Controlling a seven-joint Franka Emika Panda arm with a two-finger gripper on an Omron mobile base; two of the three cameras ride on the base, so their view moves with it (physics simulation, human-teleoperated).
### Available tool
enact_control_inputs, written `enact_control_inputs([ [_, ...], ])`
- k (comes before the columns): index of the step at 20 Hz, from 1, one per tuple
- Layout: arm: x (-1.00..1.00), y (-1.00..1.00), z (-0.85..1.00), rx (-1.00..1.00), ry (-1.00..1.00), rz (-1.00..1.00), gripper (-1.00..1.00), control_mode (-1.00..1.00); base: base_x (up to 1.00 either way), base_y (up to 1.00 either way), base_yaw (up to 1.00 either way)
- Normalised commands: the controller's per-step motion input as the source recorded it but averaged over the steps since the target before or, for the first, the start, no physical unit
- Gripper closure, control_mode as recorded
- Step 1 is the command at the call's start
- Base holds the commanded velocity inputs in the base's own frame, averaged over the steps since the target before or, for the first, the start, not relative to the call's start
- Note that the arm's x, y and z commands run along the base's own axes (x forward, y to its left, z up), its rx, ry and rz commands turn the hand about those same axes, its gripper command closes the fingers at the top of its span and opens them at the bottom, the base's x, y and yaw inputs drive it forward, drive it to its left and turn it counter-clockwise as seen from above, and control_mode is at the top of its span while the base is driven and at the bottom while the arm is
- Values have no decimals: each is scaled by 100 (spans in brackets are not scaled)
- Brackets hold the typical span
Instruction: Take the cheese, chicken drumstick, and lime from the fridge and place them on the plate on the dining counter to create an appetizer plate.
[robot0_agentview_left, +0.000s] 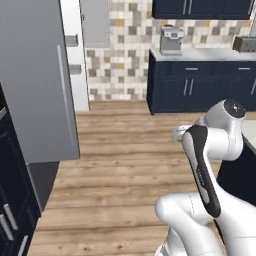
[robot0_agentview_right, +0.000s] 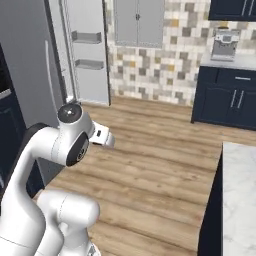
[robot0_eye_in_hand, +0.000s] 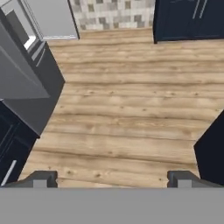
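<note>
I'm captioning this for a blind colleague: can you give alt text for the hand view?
The open gripper looks down on bare wood-plank floor with nothing between its fingertips. The fridge, grey with its door swung open, stands at the left, and dark navy cabinets sit at the top right beside a tiled wall.

Fridge (robot0_agentview_left: 35, 85) left — dining counter (robot0_agentview_right: 239, 195) right, floor (robot0_eye_in_hand: 131, 109) between

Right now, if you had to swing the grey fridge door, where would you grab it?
Probably the handle: a slim upright bar on the door face. Come at it from the room side, open pincer spanning it horizontally.
</note>
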Motion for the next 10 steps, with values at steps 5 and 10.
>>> enact_control_inputs([
  [5, 0, 0, 0, 0, 0, 0, -100, 100, 100, -23, 45],
  [10, 0, 0, 0, 0, 0, 0, -100, 100, 99, -70, 64],
])
